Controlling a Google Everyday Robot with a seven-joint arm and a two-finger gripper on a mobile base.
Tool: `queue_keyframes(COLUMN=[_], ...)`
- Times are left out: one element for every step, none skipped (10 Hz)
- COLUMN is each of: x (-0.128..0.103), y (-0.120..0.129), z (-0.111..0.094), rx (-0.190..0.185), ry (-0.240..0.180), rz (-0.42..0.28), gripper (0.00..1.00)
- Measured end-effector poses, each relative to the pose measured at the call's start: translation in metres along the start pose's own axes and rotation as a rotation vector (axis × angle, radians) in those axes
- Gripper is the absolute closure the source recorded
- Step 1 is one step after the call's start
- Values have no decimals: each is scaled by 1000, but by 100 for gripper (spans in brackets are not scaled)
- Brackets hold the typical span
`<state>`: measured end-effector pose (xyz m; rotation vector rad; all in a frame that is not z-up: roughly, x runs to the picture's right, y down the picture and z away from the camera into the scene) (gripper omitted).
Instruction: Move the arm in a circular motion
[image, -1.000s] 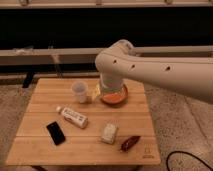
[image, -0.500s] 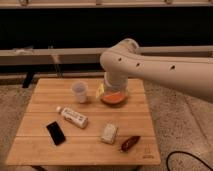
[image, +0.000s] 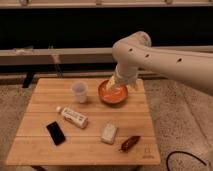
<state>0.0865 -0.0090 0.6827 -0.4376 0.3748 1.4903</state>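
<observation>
The cream-white arm (image: 165, 57) of thick rounded segments with small dark holes reaches in from the right edge. Its bulbous joint (image: 131, 50) hangs above the far right part of the wooden table (image: 40, 145). From the joint a short segment drops to the gripper (image: 116, 83), which is well above an orange bowl (image: 112, 96). The gripper end is visible below the arm's own body.
On the table are a clear plastic cup (image: 80, 92), a white bottle lying on its side (image: 73, 116), a black phone (image: 56, 133), a white packet (image: 109, 133) and a dark red-brown item (image: 130, 143). A black cable (image: 186, 158) lies on the floor at lower right. A low rail (image: 60, 54) runs behind the table.
The arm's joint has swung to the right and slightly up, away from the table's middle. More of the orange bowl shows now. The objects on the table have not moved.
</observation>
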Motion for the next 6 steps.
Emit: queue_keyframes(x=[-5, -11, -17, -21, -28, -33], y=[-5, -8, -8, -7, -3, 5], z=[1, 4, 8, 11, 14, 16], rx=[3, 8, 15, 20, 23, 20], ry=[2, 10, 21, 34, 44, 49], rz=[8, 11, 11, 10, 5, -19], gripper=[20, 20, 20, 20, 20, 20])
